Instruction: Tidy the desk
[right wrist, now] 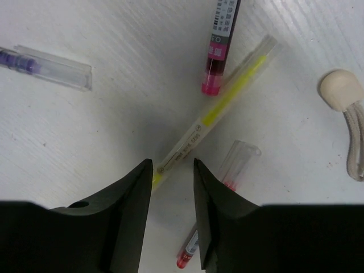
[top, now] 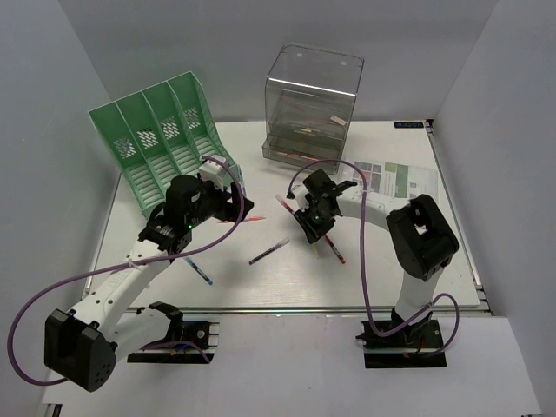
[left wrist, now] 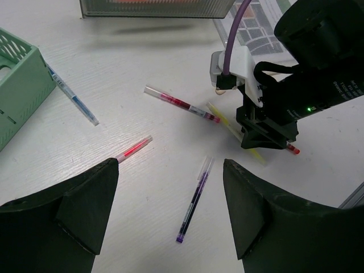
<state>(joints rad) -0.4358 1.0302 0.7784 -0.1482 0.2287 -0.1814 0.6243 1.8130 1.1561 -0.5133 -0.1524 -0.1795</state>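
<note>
The white desk has several pens scattered across its middle. My right gripper is down at the desk, its jaws narrowly apart and straddling the lower end of a yellow pen; a small gap still shows on one side. The left wrist view shows that same right gripper over the yellow pen. My left gripper hovers wide open above a purple pen, holding nothing. A red pen lies just beyond its left finger.
A green file rack stands at the back left, a clear drawer box at the back centre. A printed sheet lies back right. A blue pen, a pink-tipped dark pen, a clear-capped red pen and a beige corded bead lie nearby.
</note>
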